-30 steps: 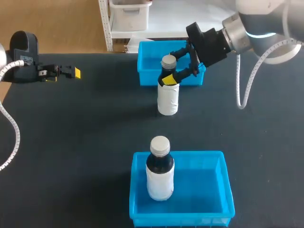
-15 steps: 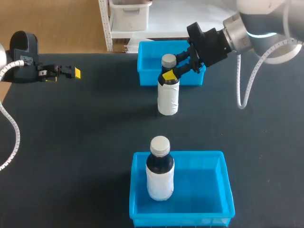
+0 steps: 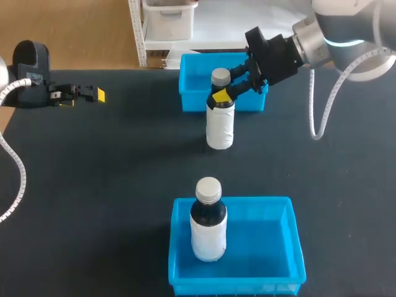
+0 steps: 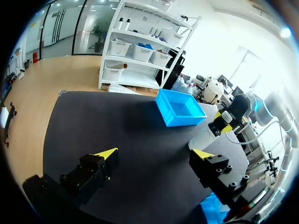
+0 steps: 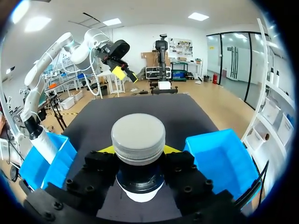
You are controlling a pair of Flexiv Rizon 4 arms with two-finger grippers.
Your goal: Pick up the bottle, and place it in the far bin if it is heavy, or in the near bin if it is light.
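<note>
A white-labelled bottle (image 3: 219, 124) with a grey cap stands upright on the black table, just in front of the far blue bin (image 3: 193, 93). My right gripper (image 3: 223, 94) is shut on the bottle's dark neck below the cap. In the right wrist view the cap (image 5: 138, 137) fills the space between the black fingers, and a yellow tip (image 5: 107, 150) shows at each side. My left gripper (image 3: 86, 94) rests open at the table's far left edge, holding nothing (image 4: 154, 156). From there the bottle (image 4: 200, 140) appears small and distant.
The near blue bin (image 3: 291, 247) at the table's front holds a second upright bottle (image 3: 208, 223), also with a grey cap. In the right wrist view the far bin (image 5: 219, 156) lies on one side of the gripper and the near bin (image 5: 51, 163) on the other.
My right gripper's fingers stood wide apart around the bottle's neck a second ago and have closed onto it. The bottle has barely shifted. The left arm has not moved.
</note>
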